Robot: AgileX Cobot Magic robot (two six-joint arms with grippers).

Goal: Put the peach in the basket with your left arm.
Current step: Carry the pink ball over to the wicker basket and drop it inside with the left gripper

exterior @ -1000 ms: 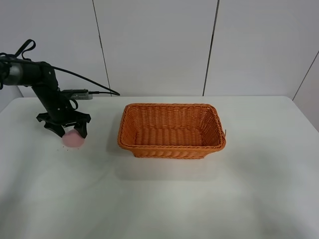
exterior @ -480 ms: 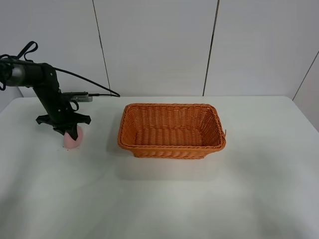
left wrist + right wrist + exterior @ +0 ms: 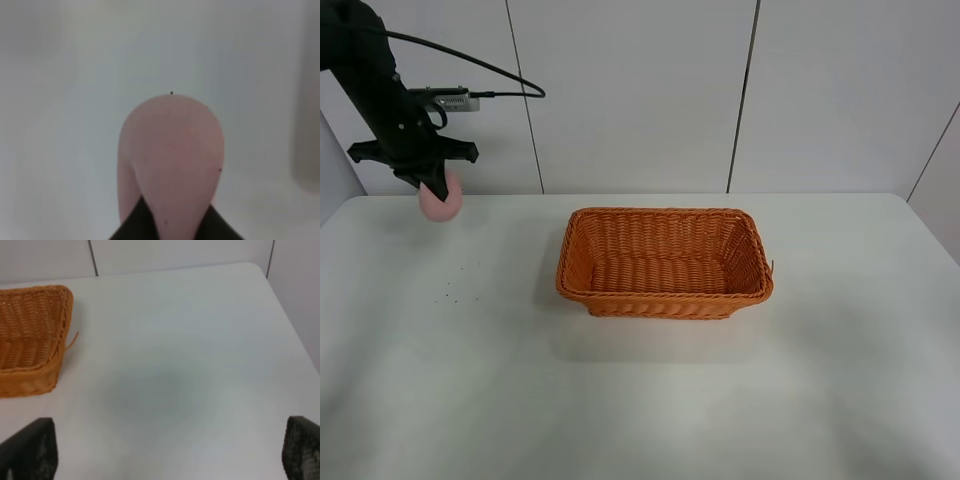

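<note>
The rectangular orange wicker basket (image 3: 660, 300) sits on the white table (image 3: 640, 410), with the right gripper (image 3: 165, 450) open well away from it. Well apart at the far left, the black left gripper (image 3: 438, 186) clamps the small pale-pink peach (image 3: 442, 200) (in mid-air).

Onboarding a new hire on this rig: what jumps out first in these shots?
The orange wicker basket in the middle of the white table catches the eye first, and it has nothing in it. Next is the left gripper at the far left, held up off the table and shut on the pale pink peach, which fills much of the left wrist view.
</note>
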